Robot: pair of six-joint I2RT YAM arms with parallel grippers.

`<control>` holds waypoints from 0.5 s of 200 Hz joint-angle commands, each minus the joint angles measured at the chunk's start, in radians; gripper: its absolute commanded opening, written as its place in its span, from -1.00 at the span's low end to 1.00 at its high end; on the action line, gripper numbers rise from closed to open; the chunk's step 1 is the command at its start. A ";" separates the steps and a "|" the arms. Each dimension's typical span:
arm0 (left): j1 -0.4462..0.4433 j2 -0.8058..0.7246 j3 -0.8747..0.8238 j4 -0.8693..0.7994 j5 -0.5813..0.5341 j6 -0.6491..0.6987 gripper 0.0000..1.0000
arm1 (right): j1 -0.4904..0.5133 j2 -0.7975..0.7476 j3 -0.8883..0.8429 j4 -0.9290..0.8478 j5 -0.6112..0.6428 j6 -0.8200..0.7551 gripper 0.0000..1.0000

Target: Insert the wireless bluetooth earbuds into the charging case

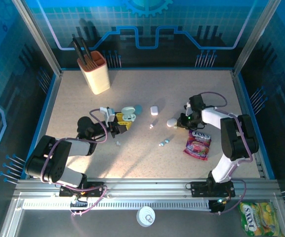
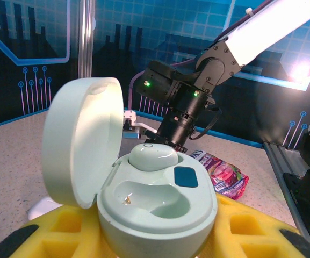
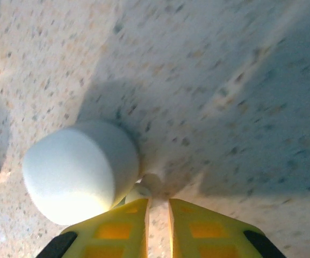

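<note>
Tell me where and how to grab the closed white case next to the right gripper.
Probably from straight above, across its shorter width: the closed white case lies flat on the table, its rounded sides mostly free. The right gripper, shut beside it, must open first.

Overhead I see the whole tabletop (image 1: 142,160); left wrist faces the right arm (image 2: 262,27); right wrist stares down close.
</note>
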 commanded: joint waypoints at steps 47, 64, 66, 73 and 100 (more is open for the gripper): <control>-0.007 -0.024 0.002 0.028 0.016 0.030 -0.52 | 0.109 -0.131 -0.035 -0.081 0.056 0.006 -0.59; -0.006 -0.022 -0.001 0.029 0.010 0.035 -0.52 | 0.140 -0.166 -0.023 -0.119 0.141 -0.024 -0.56; -0.005 -0.023 -0.002 0.028 0.009 0.037 -0.52 | 0.146 -0.168 -0.021 -0.124 0.152 -0.028 -0.55; -0.004 -0.024 -0.004 0.028 0.009 0.039 -0.52 | 0.164 -0.173 -0.011 -0.142 0.188 -0.044 -0.53; 0.007 -0.025 -0.010 0.028 0.007 0.039 -0.52 | 0.271 -0.150 0.073 -0.242 0.369 -0.122 -0.44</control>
